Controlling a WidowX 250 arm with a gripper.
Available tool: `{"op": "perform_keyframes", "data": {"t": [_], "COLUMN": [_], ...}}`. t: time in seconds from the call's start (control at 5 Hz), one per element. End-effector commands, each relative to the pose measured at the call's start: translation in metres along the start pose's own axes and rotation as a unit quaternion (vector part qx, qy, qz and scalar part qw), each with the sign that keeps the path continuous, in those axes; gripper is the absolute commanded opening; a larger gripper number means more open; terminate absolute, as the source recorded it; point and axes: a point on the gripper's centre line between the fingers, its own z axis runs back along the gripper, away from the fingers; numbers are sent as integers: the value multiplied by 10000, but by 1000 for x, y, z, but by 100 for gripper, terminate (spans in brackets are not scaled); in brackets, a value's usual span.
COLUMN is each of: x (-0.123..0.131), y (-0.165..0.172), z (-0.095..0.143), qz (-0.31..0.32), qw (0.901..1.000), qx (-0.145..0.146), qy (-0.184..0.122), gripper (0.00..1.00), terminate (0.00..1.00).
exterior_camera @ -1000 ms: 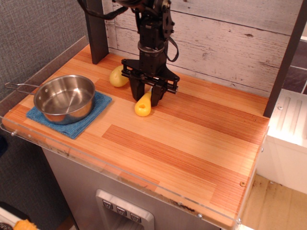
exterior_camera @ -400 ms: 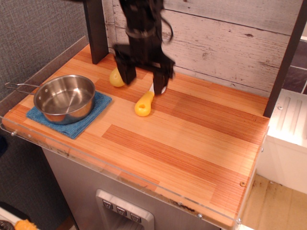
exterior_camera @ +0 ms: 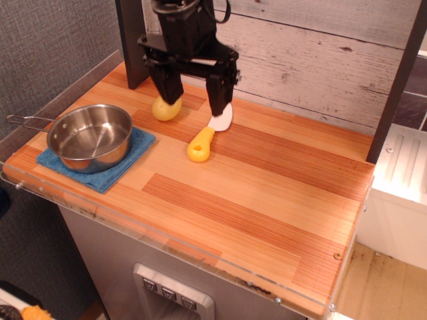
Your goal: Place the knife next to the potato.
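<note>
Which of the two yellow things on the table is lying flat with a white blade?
The knife: yellow handle, white blade, right of the round potato, below the open gripper.

Yellow-handled white knife [exterior_camera: 207, 137], blue cloth [exterior_camera: 110, 170]

back wall [exterior_camera: 313, 47]: whitewashed horizontal planks, weathered grain
left wall [exterior_camera: 47, 47]: grey textured panel
counter [exterior_camera: 267, 200]: striped wooden top, edged in clear plastic
posts: one dark upright [exterior_camera: 131, 43] at the back left, another [exterior_camera: 398, 80] at the right
floor [exterior_camera: 373, 280]: pale wood, glimpsed at lower right
</note>
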Motion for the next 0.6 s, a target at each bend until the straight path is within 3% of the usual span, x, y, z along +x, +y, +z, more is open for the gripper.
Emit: {"op": "perform_keyframes", "data": {"t": [0.0,0.2,0.4], "x": [-19,-19,-19], "y": [-1,-1,-1], "z": [19,19,19], "qz": [-305,-305,-305], "qw": [9995,9995,9995], "qx": [-11,-11,-11], "qy": [-117,-117,-117], "gripper": [100,100,100], "terminate": [0,0,100]}}
